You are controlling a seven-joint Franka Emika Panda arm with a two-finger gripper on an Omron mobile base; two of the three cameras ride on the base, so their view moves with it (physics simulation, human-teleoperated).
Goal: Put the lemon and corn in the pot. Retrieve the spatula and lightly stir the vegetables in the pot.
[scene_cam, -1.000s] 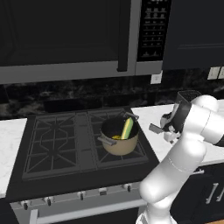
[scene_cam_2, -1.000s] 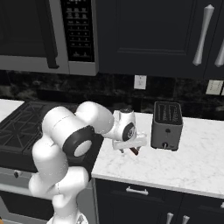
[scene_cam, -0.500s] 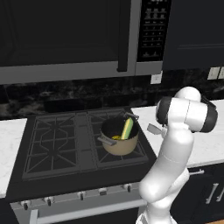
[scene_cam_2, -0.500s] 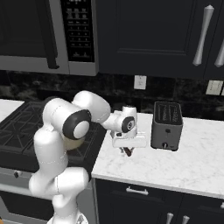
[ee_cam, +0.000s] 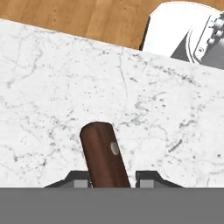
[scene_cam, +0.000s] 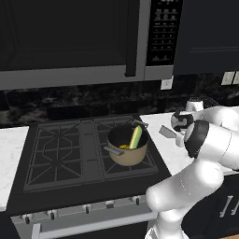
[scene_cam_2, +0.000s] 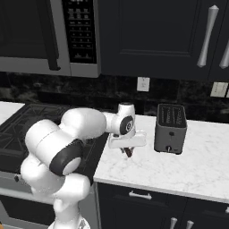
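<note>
Marble counter (scene_cam_2: pixel 188 165) right of the stove: my gripper (ee_cam: pixel 111 180) is nearly shut around the spatula (ee_cam: pixel 105 154)'s brown handle. Corn (scene_cam: pixel 136 137) and lemon (scene_cam: pixel 123 146) sit in the pot (scene_cam: pixel 127 146). I should lift straight, keeping grip centred.

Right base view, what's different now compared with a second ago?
The hand has shifted a little left over the marble counter and closed on the spatula's dark wooden handle. The pot with the corn and lemon stays on the stove, and the toaster is unmoved.
</note>
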